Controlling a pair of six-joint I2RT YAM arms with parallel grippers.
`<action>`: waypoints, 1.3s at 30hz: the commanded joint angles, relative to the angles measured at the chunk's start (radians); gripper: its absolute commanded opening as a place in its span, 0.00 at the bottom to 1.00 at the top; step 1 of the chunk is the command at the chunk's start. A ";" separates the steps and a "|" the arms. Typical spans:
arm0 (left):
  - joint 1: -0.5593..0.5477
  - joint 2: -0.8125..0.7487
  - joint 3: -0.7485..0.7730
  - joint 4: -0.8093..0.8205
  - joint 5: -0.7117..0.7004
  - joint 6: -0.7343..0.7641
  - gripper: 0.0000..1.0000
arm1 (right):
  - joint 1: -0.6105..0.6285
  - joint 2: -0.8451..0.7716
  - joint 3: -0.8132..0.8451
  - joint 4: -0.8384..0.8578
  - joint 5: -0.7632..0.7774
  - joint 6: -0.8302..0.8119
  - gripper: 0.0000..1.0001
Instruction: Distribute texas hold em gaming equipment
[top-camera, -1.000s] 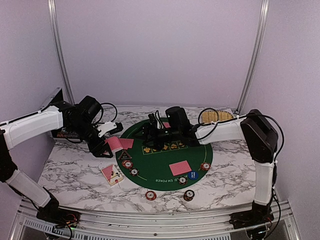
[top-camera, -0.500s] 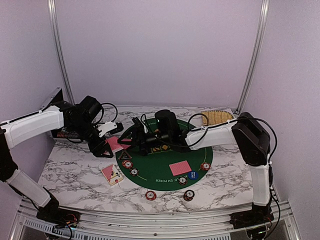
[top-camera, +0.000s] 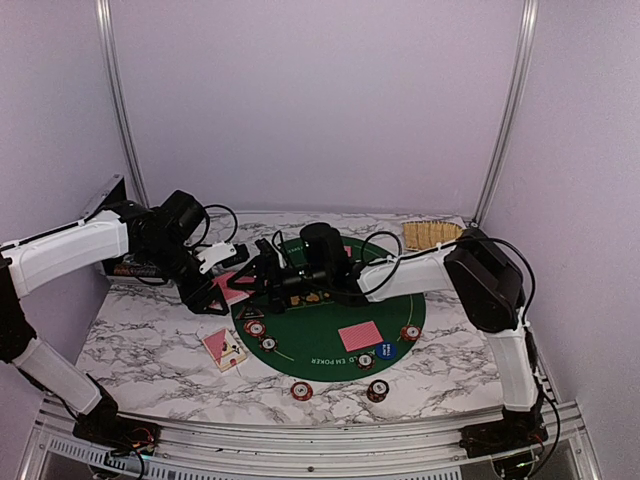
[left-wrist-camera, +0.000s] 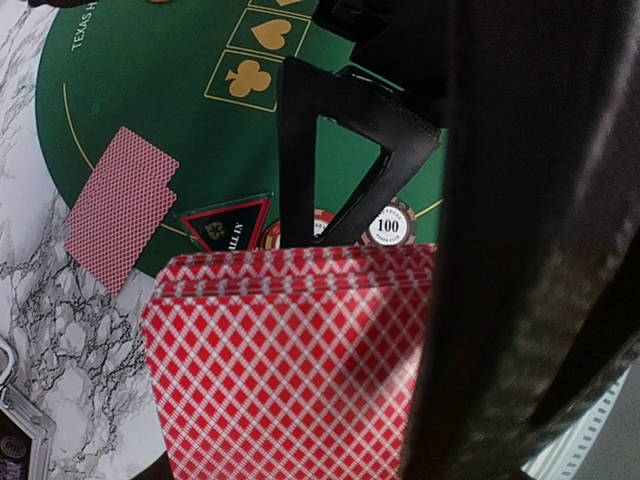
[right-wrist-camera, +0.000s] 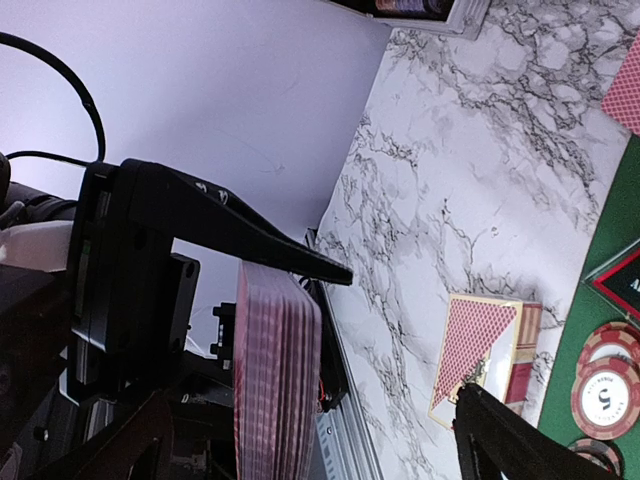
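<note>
Lilac walls close in a white-and-grey marble-patterned tabletop (top-camera: 140, 345), on which lies a round green felt mat (top-camera: 320, 322) printed with card suits and poker lettering. Over the mat's left edge the left gripper (top-camera: 220, 288) is clamped on a thick deck of red-backed playing cards (top-camera: 234, 286), held off the surface. In the left wrist view the deck fills the lower frame with one black finger (left-wrist-camera: 295, 150) behind it. The right gripper (top-camera: 263, 270) reaches in from the right, just beside the deck, its jaws wide apart. The right wrist view shows the deck edge-on between its two dark fingertips (right-wrist-camera: 520, 440); whether they touch it cannot be told. Just in front of the deck, on the mat, sit a dark triangular "ALL IN" marker (top-camera: 250, 311) and red-and-white chip stacks (top-camera: 254, 327). A pair of red-backed cards (top-camera: 359, 335) lies face down nearer the mat's front, with a blue round button (top-camera: 384, 349) beside it. Left of the mat a small card box (top-camera: 224, 347) rests on the marble. A woven straw tray (top-camera: 432, 234) lies at the back right.
</note>
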 joint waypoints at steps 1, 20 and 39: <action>-0.006 0.010 0.035 -0.002 0.029 -0.006 0.00 | 0.015 0.043 0.068 0.037 -0.016 0.030 0.95; -0.011 0.008 0.030 0.002 0.033 -0.007 0.00 | 0.017 0.149 0.189 -0.034 -0.027 0.067 0.83; -0.011 0.001 0.027 0.002 0.030 -0.005 0.00 | -0.046 0.042 0.041 -0.001 -0.025 0.048 0.55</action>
